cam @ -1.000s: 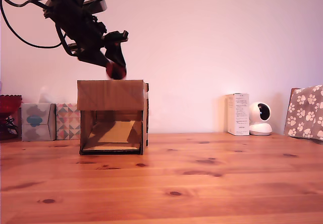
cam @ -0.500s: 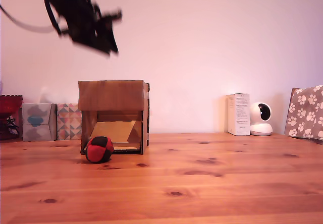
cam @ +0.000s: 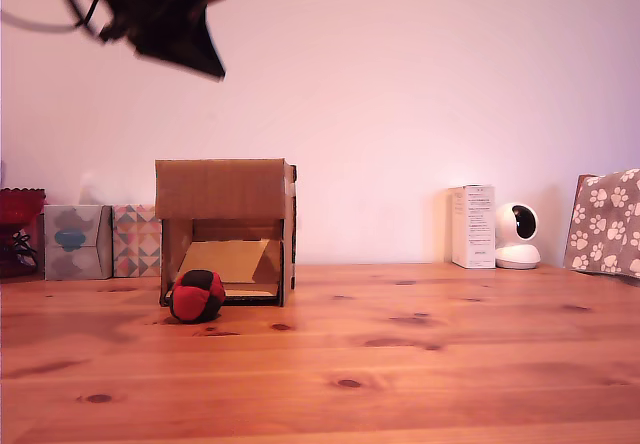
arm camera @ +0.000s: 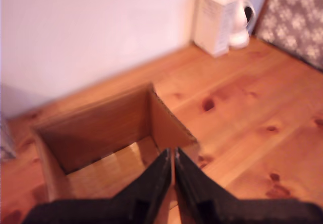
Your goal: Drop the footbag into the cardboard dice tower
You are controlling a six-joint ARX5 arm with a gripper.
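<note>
The footbag [cam: 197,296], a small red and black ball, lies on the wooden table just in front of the cardboard dice tower's lower opening, toward the exterior view's left of it. The cardboard dice tower [cam: 224,230] is a brown box with a slanted ramp showing inside. My gripper [cam: 205,62] hangs high above the tower, blurred, toward the exterior view's left. In the wrist view my gripper [arm camera: 173,153] is shut with nothing between its black fingers, and it hovers over the tower's open top [arm camera: 96,128]. The footbag is not in the wrist view.
Two small patterned boxes [cam: 100,241] and a red container [cam: 20,207] stand at the exterior view's left of the tower. A white carton [cam: 471,226], a white camera [cam: 516,236] and a paw-print cushion [cam: 603,222] sit at the back right. Bare wood [cam: 400,364] spreads in front.
One second ago my gripper held the footbag just above the tower's top. The footbag has since left the gripper and come to rest on the table before the opening. The gripper rose.
</note>
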